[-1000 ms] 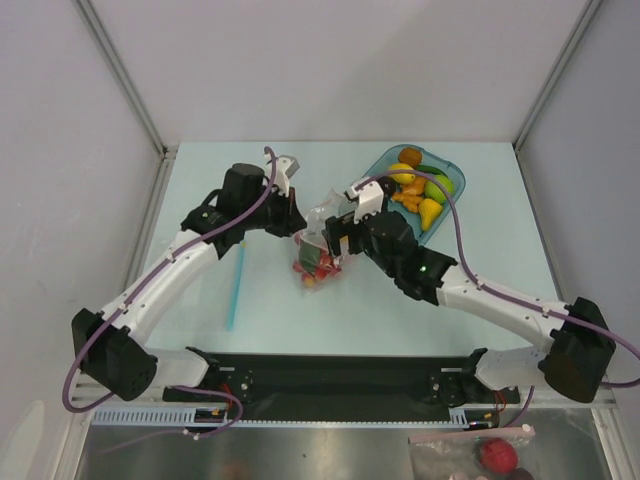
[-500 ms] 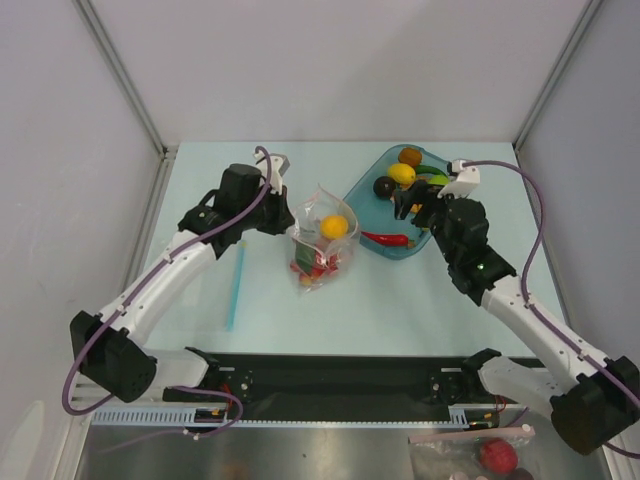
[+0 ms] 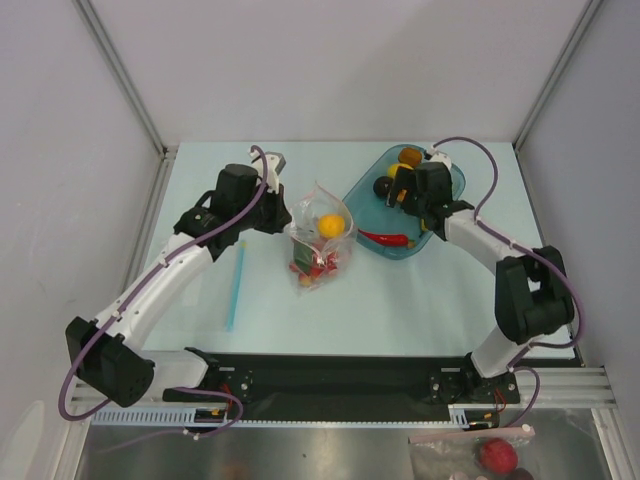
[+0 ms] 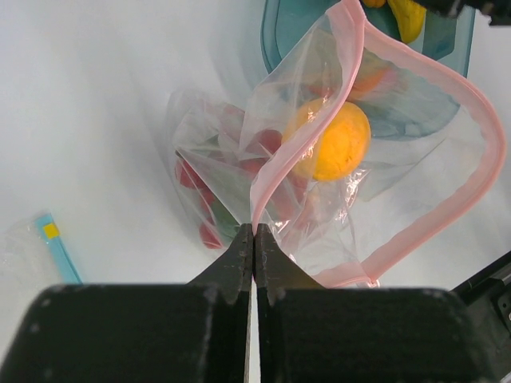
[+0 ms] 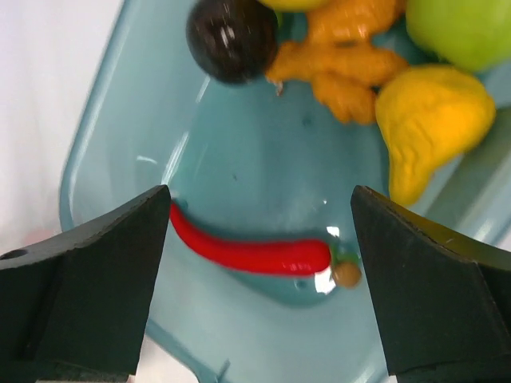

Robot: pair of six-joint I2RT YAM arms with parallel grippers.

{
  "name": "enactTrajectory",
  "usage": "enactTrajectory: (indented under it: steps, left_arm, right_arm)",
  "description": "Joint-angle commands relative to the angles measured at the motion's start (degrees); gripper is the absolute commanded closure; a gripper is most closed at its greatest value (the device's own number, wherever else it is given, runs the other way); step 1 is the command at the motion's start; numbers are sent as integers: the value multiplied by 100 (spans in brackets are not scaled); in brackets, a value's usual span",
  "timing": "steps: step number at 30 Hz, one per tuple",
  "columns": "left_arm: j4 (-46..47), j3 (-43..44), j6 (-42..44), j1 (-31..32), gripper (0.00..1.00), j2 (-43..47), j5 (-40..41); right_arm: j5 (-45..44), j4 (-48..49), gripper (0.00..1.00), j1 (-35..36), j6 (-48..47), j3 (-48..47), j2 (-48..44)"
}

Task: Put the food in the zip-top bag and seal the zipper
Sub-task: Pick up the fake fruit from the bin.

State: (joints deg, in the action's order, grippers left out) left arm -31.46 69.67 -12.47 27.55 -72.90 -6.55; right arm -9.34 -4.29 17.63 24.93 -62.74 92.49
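The clear zip-top bag (image 3: 322,245) stands open at mid-table with an orange fruit (image 3: 331,225) and red pieces inside. My left gripper (image 4: 254,231) is shut on the pink zipper strip (image 4: 275,171) at the bag's mouth and holds it up. The orange fruit (image 4: 334,142) shows through the plastic. My right gripper (image 5: 259,215) is open and empty above the teal tray (image 3: 372,200), its fingers either side of a red chili (image 5: 247,251). A dark plum (image 5: 231,36), orange pieces (image 5: 347,72), a yellow fruit (image 5: 427,120) and a green fruit (image 5: 467,28) lie in the tray.
A light-blue stick (image 3: 236,285) lies left of the bag. A second bag with a red ball (image 3: 497,455) sits below the table's front edge at the right. White walls close in the table on three sides.
My right gripper left the bag, dropped the orange fruit inside and swung back over the teal tray, open. My left gripper kept its hold on the bag's mouth.
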Motion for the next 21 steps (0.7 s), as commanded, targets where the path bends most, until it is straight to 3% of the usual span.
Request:
enactTrajectory:
  steps: [1, 16, 21]
  left_arm:
    - [44, 135, -27, -39, 100, 206, 57]
    - [17, 135, -54, -39, 99, 294, 118]
    - [9, 135, -63, -39, 100, 303, 83]
  right_arm:
    - [-94, 235, 0, -84, -120, -756, 505]
    - [-384, -440, 0, -40, 689, -3488, 3029]
    - [-586, -695, 7, -23, 952, -3903, 3556]
